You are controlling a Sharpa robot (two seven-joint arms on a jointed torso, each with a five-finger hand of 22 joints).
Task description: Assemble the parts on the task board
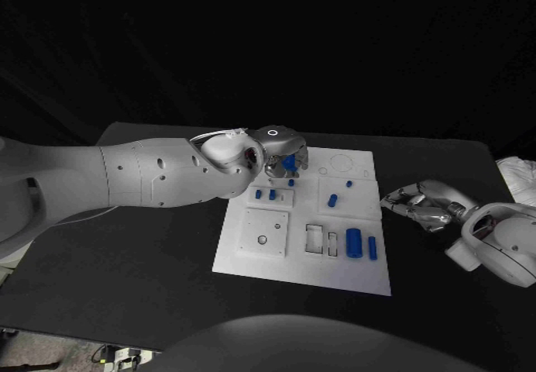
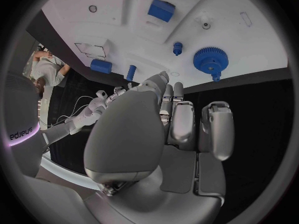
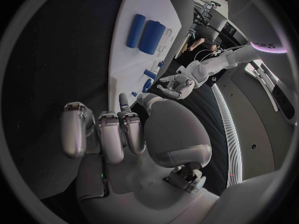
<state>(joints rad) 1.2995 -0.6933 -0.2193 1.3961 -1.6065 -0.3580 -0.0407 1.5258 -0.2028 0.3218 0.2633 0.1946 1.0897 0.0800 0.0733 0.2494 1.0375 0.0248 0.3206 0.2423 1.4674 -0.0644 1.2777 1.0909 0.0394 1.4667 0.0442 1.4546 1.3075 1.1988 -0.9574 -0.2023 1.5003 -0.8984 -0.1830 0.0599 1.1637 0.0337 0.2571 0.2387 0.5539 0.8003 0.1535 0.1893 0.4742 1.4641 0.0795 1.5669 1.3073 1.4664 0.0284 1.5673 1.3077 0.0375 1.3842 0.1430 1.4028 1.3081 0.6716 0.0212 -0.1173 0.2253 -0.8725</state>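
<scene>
The task board (image 1: 252, 256) is lying mid-tabletop as the left hand (image 1: 272, 149) is hovering over its far-left corner, fingers loosely extended, holding nothing; a careless descent risks knocking the blue gear (image 2: 211, 60) just beyond its fingertips. The right hand (image 1: 422, 205), empty and half-curled, is hovering just right of the board.

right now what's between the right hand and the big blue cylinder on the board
Head view: between the right hand and the big blue cylinder lie a thinner blue pin, the task board edge and bare black table.
</scene>
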